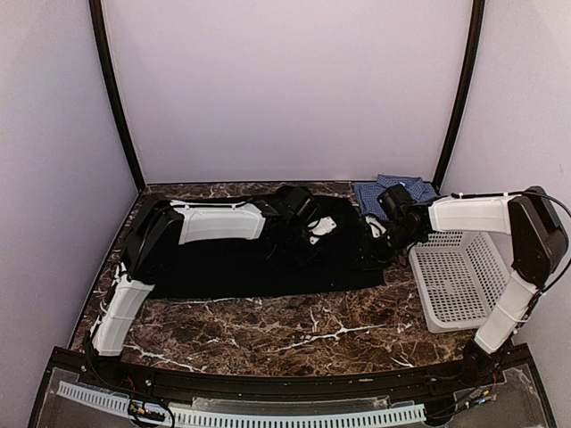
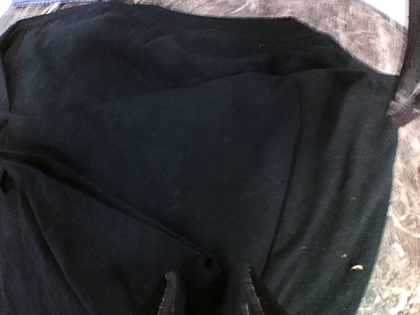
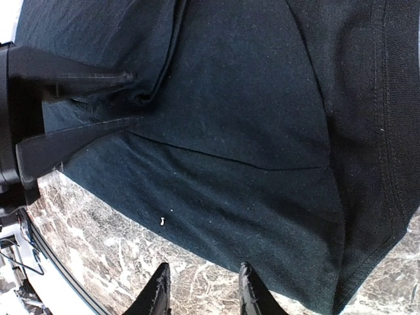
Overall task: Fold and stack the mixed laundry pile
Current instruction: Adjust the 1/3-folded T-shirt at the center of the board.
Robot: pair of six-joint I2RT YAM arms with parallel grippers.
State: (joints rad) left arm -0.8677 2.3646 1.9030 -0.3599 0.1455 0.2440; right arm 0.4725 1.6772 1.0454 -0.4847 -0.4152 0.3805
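The black garment lies spread across the marble table. My left gripper reaches over its middle. In the left wrist view that gripper is closing on a raised fold of the black garment. The right wrist view shows the same left gripper with the cloth bunched between its tips. My right gripper hovers at the garment's right edge. Its jaws stand open over bare marble, just off the hem of the black garment. The blue-and-white check shirt lies at the back right.
A white perforated basket sits on the table at the right, beside the right arm. Pale walls and two dark poles close in the back and sides. A strip of the check shirt shows at the top of the left wrist view.
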